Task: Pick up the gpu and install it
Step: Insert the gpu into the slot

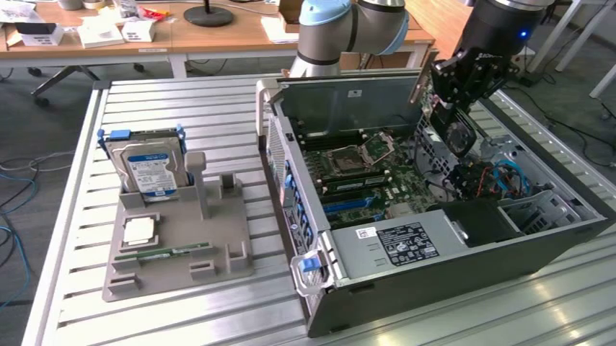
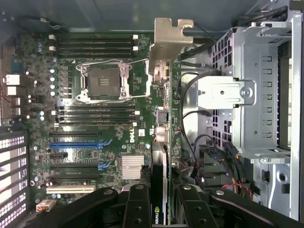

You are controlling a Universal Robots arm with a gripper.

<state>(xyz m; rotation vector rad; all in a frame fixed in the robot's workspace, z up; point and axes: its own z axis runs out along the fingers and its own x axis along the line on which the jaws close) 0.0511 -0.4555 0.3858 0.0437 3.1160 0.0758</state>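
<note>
Slatted metal tabletop (image 1: pixel 173 101) carries everything in the exterior view. The biggest thing on it is the open computer case (image 1: pixel 500 263), lying on its side from the centre out toward four o'clock. The robot arm (image 1: pixel 351 25) rises behind the case at twelve o'clock and bends over toward one o'clock. Inside the case the green motherboard (image 1: pixel 371 169) lies flat near the centre, with the boxed power supply (image 1: pixel 394 241) just beside it toward five o'clock. A gray holder (image 1: pixel 178 245) sits well apart from the case, toward eight o'clock. The hard drive (image 1: pixel 149 169) stands upright in the holder's far end.

The gpu (image 1: pixel 458 135) hangs on edge at about two o'clock, over the inner part of the case beside the motherboard. It is clear of the holder. The gripper (image 1: pixel 451 108) grasps it from above. In the wrist view the black fingers (image 2: pixel 137 204) clench the card from both sides. The card runs away from them edge-on between the motherboard and the metal drive cage (image 2: pixel 259 95). Its silver bracket (image 2: pixel 170 40) is at the end far from the fingers. Whether the card's lower edge touches the board cannot be told.

On the holder a square processor (image 1: pixel 140 231) lies flat, and a slim green memory stick (image 1: pixel 164 254) lies just beside it toward six o'clock.
</note>
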